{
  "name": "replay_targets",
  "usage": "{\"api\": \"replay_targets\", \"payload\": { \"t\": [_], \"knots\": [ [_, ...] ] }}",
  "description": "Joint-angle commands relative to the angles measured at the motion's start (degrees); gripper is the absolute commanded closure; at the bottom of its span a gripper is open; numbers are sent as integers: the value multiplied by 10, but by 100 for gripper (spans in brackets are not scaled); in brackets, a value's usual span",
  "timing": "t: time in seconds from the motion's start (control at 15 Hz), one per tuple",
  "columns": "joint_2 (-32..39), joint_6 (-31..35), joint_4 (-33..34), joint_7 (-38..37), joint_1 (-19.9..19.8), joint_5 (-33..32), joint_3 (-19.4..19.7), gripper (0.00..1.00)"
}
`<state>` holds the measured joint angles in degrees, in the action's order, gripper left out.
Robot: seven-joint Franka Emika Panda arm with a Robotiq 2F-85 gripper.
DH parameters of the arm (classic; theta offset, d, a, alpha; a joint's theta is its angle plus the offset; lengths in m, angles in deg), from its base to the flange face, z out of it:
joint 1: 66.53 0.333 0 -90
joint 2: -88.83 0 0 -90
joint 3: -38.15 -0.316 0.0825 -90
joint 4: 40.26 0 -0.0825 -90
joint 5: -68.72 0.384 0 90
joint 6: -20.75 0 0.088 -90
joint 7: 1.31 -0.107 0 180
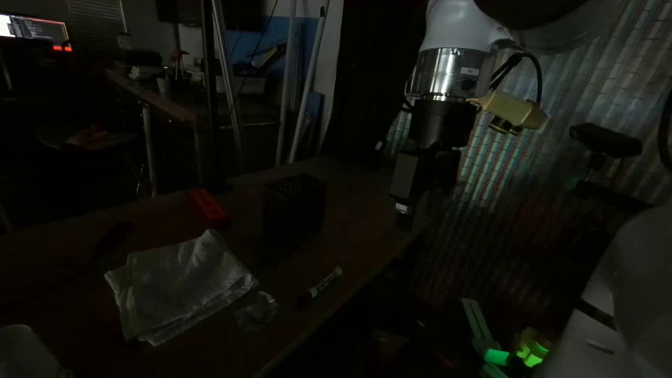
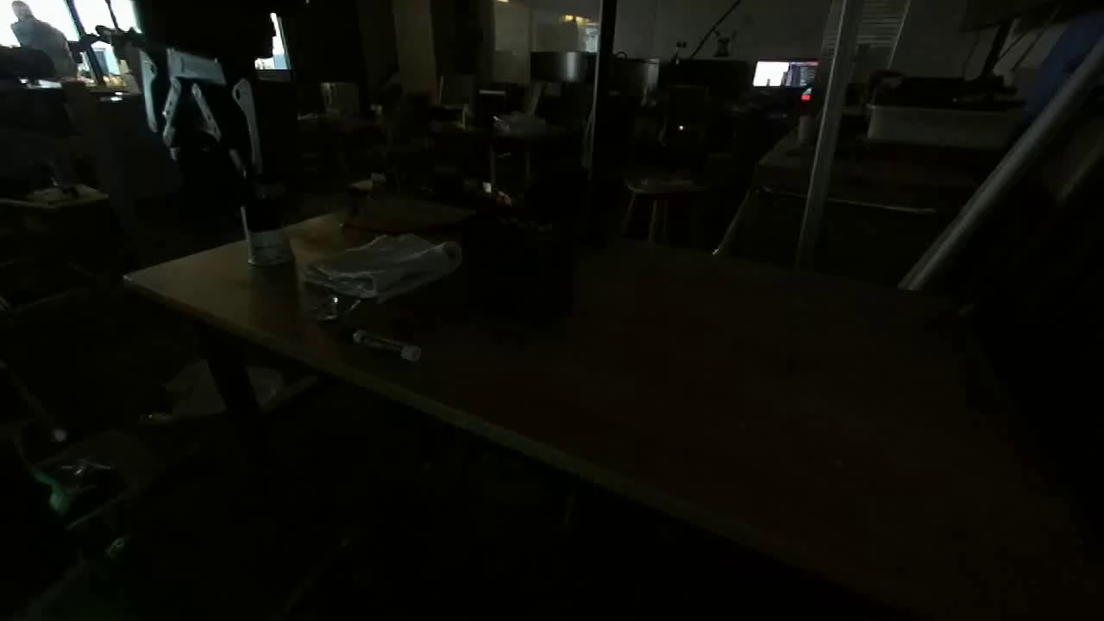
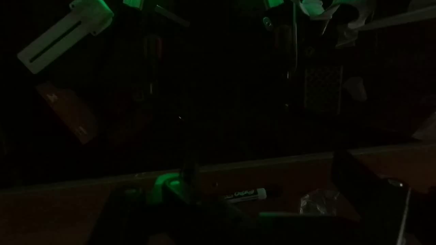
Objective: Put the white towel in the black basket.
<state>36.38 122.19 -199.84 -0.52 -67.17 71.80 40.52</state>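
Nearest among the task's things in an exterior view, lying loosely folded on a dark reddish-brown table (image 1: 362, 231): a whitish-grey, wrinkled cloth towel (image 1: 181, 286), ungripped. Step in hand, by judgement: reaching it. Best to come straight down over a raised fold well inside the edges, straddle it, then close on several layers at once, to avoid dragging out a single trailing flap. Keep clear of the crumpled piece of transparent plastic (image 1: 257, 311) by one corner; cannot tell whether touching the cloth or just beside. Likewise steer wide of the white-bodied cylindrical marker (image 1: 325, 282) farther along. Next, a black, straight-sided, boxy basket (image 1: 294, 212), apparently upright: lift high enough to carry hanging cloth past the rim, lower over the middle, then let go. Too dark inside to read; in an exterior view, only a shadow of that basket (image 2: 519, 269). Near it, a red oblong block (image 1: 209, 206), of unclear purpose. Farther still, above the table near an edge, a black two-fingered gripper (image 3: 265, 166), spread wide in the wrist view with nothing pinched, though with tips half lost in gloom. Beyond, a cluttered dark workbench (image 1: 178, 107), with contents hardly distinguishable.
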Motion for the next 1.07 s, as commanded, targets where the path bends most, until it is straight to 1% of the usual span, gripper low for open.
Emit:
{"api": "replay_targets", "payload": {
  "t": [0.0,0.87,1.0],
  "knots": [
    [1,-1,1,2,-2,1,-2,0],
    [1,-1,2,2,-2,1,-2,0],
    [21,8,20,0,11,7,-14,0]
  ]
}}
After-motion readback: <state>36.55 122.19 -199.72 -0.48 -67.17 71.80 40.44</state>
